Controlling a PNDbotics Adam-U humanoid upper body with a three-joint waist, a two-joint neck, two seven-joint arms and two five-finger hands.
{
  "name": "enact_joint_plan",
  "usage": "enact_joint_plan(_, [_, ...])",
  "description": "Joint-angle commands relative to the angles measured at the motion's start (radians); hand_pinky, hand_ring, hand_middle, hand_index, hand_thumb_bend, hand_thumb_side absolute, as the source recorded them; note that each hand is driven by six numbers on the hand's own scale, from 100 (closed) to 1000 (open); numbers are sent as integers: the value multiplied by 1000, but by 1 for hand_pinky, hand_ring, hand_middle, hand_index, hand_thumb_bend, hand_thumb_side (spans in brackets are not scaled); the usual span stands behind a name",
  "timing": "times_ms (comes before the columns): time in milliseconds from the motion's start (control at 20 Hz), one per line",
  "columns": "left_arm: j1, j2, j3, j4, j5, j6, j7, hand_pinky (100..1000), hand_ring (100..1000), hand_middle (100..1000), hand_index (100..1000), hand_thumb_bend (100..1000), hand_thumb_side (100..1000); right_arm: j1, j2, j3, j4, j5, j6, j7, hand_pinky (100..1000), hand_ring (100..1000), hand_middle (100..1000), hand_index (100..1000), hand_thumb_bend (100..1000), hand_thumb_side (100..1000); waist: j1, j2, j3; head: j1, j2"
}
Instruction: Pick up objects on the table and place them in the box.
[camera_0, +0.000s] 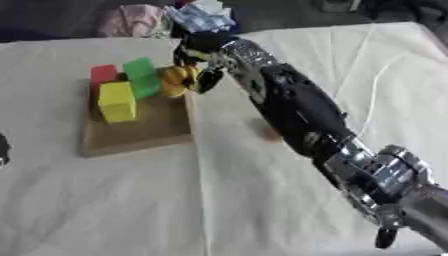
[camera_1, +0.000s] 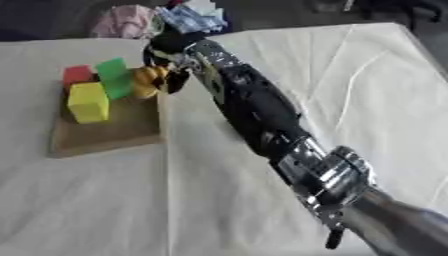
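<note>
Fingers of the right hand (camera_0: 199, 62) are curled around a rounded yellow-orange object (camera_0: 175, 80), holding it over the far right corner of the box (camera_0: 131, 137). The hand sits at the end of a long black arm (camera_0: 302, 107) with a silver wrist joint, which enters from the lower right and stretches diagonally across the table (camera_0: 262, 210) toward the upper left.

Just beside the held object, inside the box, a green block (camera_0: 140, 75) stands tilted, touching or nearly touching the yellow-orange object. A red block (camera_0: 103, 73) lies at the far left corner of the box, next to the green one. A yellow block (camera_0: 116, 101) stands in front of them, nearer the middle of the box. The box is shallow and brown, with its near half bare.

The table is covered with a white cloth showing fold lines. At its far edge, beyond the hand, lies a heap of pink and pale blue cloth (camera_0: 162, 20). A small dark shape at the left edge may be the left hand (camera_0: 3, 149); whether its fingers are curled cannot be told.
</note>
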Motion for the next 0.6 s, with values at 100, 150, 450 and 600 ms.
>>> enact_joint_plan(100, [-12,1,-3,-16,2,-2,-6,708,702,697,782,335,507,-29,28,-6,5,25,0,-19,681,612,456,528,100,100,17,-17,5,-8,-1])
enact_joint_plan(150, [-12,0,-4,-16,2,-2,-7,708,702,697,782,335,507,-29,35,-7,8,29,2,-25,681,612,456,528,100,100,17,-17,7,-10,-1])
enact_joint_plan(450, [-14,-2,-7,-16,5,-2,-9,708,701,697,782,334,507,-27,68,-9,20,47,25,-75,676,611,480,563,100,281,18,-13,18,-15,0])
enact_joint_plan(600, [-16,-3,-8,-16,5,-2,-10,708,702,697,771,333,507,-24,78,-9,24,54,47,-109,682,628,538,653,116,426,17,-13,21,-17,-1])
